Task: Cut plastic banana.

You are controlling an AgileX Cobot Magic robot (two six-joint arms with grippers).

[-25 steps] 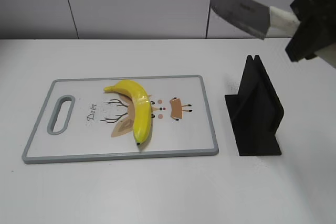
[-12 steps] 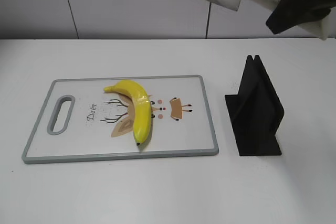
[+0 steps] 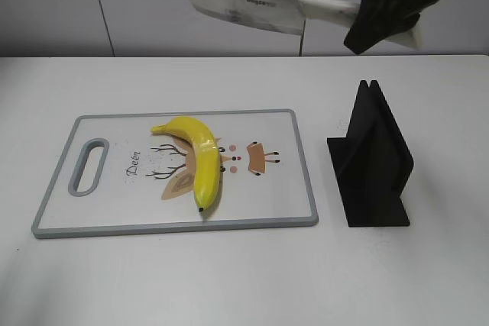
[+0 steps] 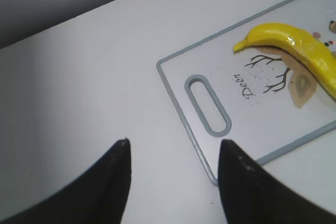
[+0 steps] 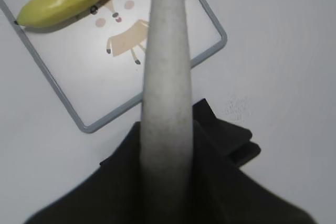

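Observation:
The yellow plastic banana [image 3: 199,159] lies whole on the white cutting board [image 3: 114,211], stem to the back left, dark tip toward the front; it also shows in the left wrist view [image 4: 296,51] and the right wrist view [image 5: 68,1]. My right gripper [image 3: 380,17] is shut on the white handle [image 5: 165,93] of a knife [image 3: 244,5], held high in the air, blade pointing left above the board's far edge. My left gripper [image 4: 173,148] is open and empty, above the bare table left of the board's handle slot [image 4: 209,106]; it does not show in the exterior view.
A black knife stand [image 3: 372,159] stands empty on the table right of the board; in the right wrist view it [image 5: 236,140] sits under the gripper. The board has a grey rim [image 3: 306,166] and a deer drawing. A wall runs behind the table.
My right gripper has carried the knife to the left, from above the stand toward the board. The banana and board have not moved.

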